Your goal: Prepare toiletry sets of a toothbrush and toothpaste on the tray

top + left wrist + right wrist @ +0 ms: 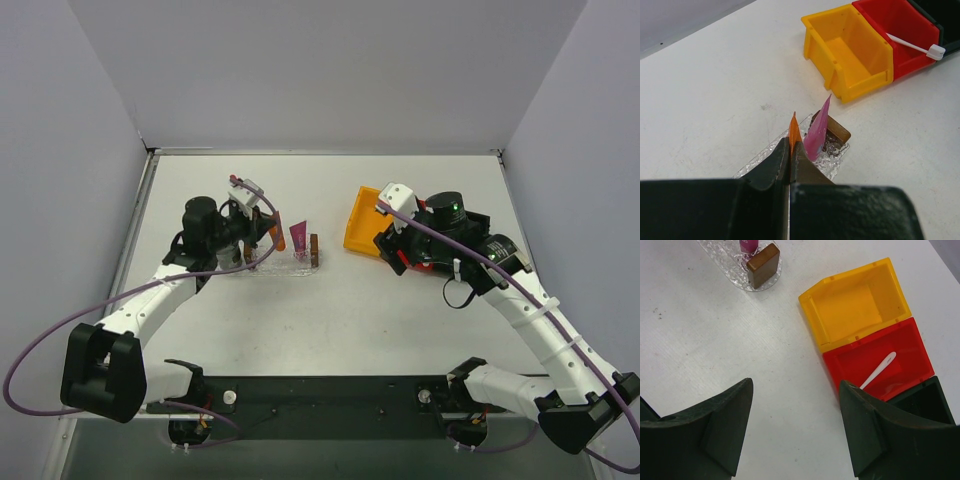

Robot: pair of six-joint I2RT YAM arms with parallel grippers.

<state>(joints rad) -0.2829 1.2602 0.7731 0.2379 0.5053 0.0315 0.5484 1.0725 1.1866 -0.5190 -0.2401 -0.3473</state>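
Note:
My left gripper is shut on the orange toothpaste tube and holds it upright over the clear tray. The tube also shows in the top view. The pink toothpaste tube stands in the tray beside a brown wooden end block. The white toothbrush lies in the red bin; its head pokes over the rim in the left wrist view. My right gripper is open and empty above the bare table, left of the red bin.
An empty orange bin adjoins the red bin, with a black bin beyond it. In the top view the orange bin sits right of the tray, the other bins hidden under my right arm.

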